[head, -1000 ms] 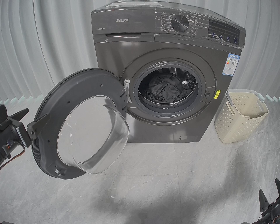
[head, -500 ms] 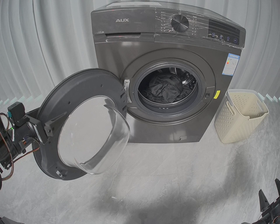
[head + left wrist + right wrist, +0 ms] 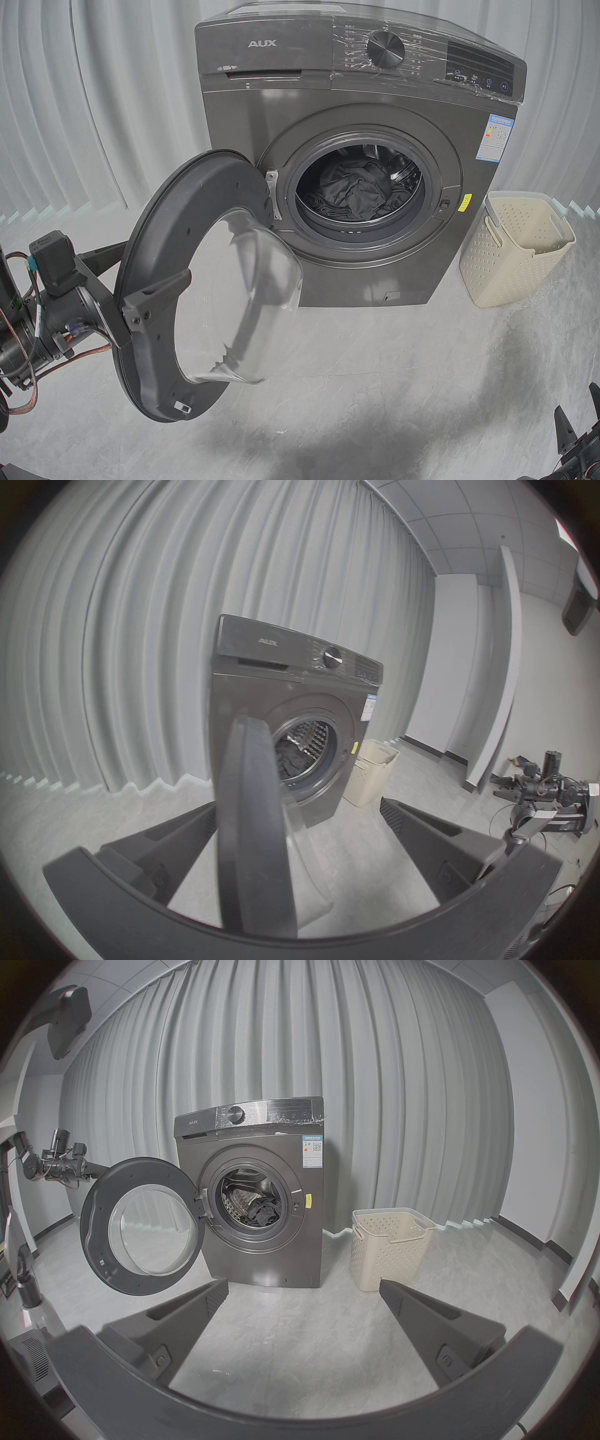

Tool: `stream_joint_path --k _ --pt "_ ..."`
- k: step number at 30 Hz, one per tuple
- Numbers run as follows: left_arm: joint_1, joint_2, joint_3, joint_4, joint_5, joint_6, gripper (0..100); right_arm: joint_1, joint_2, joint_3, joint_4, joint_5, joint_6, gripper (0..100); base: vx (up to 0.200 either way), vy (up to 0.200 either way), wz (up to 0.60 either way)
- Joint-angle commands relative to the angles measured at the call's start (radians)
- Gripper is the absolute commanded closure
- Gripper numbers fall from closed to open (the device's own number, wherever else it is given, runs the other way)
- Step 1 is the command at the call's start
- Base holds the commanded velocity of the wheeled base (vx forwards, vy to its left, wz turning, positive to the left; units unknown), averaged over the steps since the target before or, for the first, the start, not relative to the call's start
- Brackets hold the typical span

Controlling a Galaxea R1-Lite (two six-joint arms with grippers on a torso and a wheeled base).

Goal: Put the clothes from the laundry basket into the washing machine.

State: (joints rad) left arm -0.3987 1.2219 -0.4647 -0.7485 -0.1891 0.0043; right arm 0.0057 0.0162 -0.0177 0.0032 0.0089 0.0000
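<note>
At the centre of the head view stands the washing machine (image 3: 250,125). Its round door (image 3: 187,200) is swung out on its hinge toward the lower left of the frame, standing roughly half open. The door's clear bowl faces the machine. A heap of dark clothes (image 3: 356,187) lies inside the drum, behind the door seal. The laundry basket (image 3: 515,250), cream and perforated, stands upright on the floor (image 3: 375,387) at the right of the frame, just beside the machine's cabinet. A pale pleated curtain (image 3: 94,94) hangs behind both.

I read the left claw (image 3: 156,265) at the left of the frame, at the free rim of the door. Its fingers (image 3: 169,842) are spread wide and straddle that rim, one on the bowl side and one behind the outer face. The left wrist view shows the rim edge-on between them, close against one finger and well apart from the other, so the claw is not clamped on it. Whether the near finger touches the rim, I cannot tell.

I read the right claw (image 3: 576,406) in the lower right corner of the frame, low over the floor and well apart from the machine and the basket. The right wrist view shows its fingers wide apart with nothing between them.
</note>
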Motion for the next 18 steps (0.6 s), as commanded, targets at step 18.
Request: stream_joint_path --k 18 --pt "-0.091 -0.084 0.027 -0.002 0.002 -0.043 0 0.000 -0.016 0.018 0.000 0.000 0.000 0 0.000 0.000 0.00"
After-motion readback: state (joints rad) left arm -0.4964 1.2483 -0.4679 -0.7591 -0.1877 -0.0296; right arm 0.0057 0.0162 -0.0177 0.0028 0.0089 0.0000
